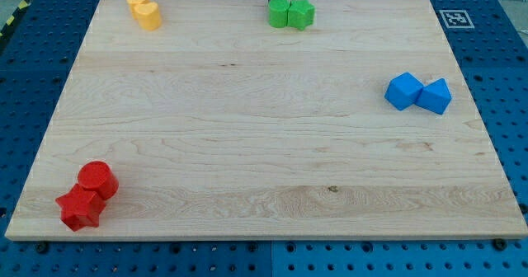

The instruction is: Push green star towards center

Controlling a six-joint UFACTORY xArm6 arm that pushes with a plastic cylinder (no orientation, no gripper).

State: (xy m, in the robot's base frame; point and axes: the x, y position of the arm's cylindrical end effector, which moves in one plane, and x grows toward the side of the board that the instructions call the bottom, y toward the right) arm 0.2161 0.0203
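Note:
The green star (302, 14) sits at the view's top edge of the wooden board (264, 129), right of the middle. A green round block (278, 14) touches it on its left. My tip (277, 0) comes down from the view's top edge, right behind the green round block and just up-left of the star. Its very end is hidden behind the round block.
Two yellow blocks (143, 10) sit at the view's top left. A blue cube (403, 91) and a blue angular block (435, 96) touch at the right. A red cylinder (98, 180) and a red star (79, 208) touch at the bottom left. An ArUco marker (454, 18) is at the top right corner.

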